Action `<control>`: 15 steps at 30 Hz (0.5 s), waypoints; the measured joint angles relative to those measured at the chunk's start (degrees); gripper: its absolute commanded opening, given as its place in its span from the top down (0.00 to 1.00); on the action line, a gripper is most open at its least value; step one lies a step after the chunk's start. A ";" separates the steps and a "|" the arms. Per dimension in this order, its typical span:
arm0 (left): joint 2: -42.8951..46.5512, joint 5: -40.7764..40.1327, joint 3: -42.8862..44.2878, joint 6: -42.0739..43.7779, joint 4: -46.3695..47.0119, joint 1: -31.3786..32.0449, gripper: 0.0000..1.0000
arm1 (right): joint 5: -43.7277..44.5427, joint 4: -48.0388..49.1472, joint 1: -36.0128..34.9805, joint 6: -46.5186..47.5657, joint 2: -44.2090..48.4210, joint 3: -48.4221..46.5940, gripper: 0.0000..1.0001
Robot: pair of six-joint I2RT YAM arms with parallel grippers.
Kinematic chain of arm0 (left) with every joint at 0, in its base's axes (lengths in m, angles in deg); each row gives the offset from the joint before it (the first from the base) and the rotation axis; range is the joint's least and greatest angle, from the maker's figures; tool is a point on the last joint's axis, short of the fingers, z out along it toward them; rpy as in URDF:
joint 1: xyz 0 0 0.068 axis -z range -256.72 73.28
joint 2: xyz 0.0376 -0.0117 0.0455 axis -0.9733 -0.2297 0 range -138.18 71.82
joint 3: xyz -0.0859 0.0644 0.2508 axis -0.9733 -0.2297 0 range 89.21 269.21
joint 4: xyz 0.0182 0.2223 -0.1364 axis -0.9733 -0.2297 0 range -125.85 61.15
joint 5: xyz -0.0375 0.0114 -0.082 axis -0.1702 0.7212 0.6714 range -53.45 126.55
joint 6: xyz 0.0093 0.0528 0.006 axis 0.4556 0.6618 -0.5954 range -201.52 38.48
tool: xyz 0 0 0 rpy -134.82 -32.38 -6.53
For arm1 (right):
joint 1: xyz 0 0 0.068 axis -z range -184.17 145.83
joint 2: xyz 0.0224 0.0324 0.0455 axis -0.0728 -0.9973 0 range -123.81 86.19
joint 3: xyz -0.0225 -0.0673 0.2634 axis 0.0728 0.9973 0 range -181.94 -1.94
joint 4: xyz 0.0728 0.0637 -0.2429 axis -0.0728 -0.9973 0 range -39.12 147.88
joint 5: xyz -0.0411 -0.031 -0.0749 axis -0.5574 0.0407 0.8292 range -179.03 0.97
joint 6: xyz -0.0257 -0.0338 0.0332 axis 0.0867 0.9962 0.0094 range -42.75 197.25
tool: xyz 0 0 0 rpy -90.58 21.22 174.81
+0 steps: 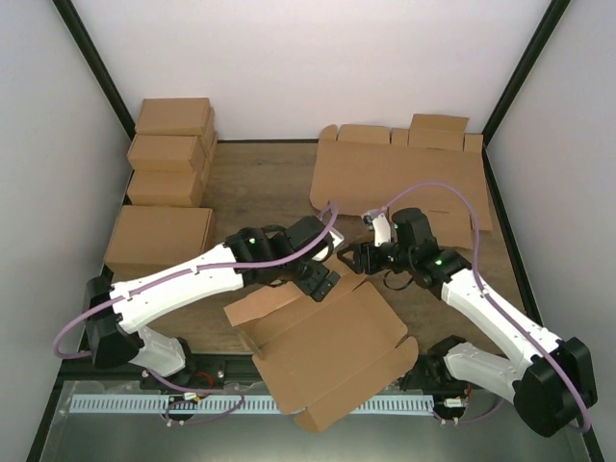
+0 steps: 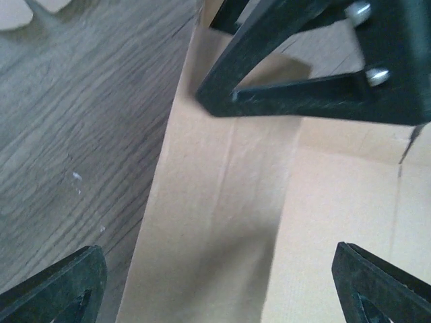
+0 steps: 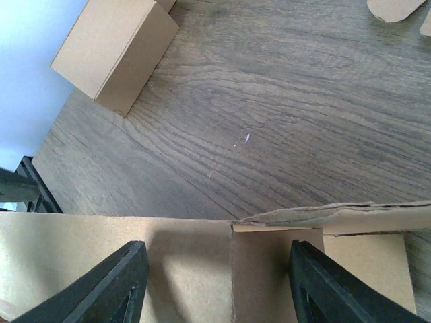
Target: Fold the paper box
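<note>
The paper box (image 1: 327, 351) lies partly folded at the near middle of the table, a brown cardboard tray with its left and far walls raised. My left gripper (image 1: 318, 281) hovers over the box's far edge, jaws wide open and empty; in the left wrist view (image 2: 222, 289) a cardboard wall panel (image 2: 215, 222) lies below them. My right gripper (image 1: 349, 258) is just beyond that edge, open, its fingers (image 2: 296, 74) showing in the left wrist view. In the right wrist view it (image 3: 222, 282) straddles the box's wall and corner flap (image 3: 276, 269) without closing on them.
Several closed brown cartons (image 1: 171, 154) stand stacked along the left side; one shows in the right wrist view (image 3: 114, 50). Flat notched cardboard sheets (image 1: 399, 178) lie at the back right. Bare wooden tabletop (image 1: 260, 183) lies between them.
</note>
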 measured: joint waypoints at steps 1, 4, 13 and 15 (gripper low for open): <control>-0.48 -0.35 -0.15 -0.13 -0.46 0.04 0.03 | -0.09 0.07 0.00 0.00 -0.04 0.00 0.40; -1.01 -0.87 -1.29 -0.39 -1.14 -0.09 0.01 | -0.31 0.07 0.00 0.00 -0.09 0.00 0.40; -4.28 -6.62 -1.70 -0.33 -4.68 0.13 0.04 | -0.31 -0.35 0.00 0.26 -0.09 -0.02 0.38; -4.90 -7.52 -1.57 -0.07 -5.53 0.70 0.04 | -0.04 -0.39 0.00 0.28 -0.09 -0.11 0.38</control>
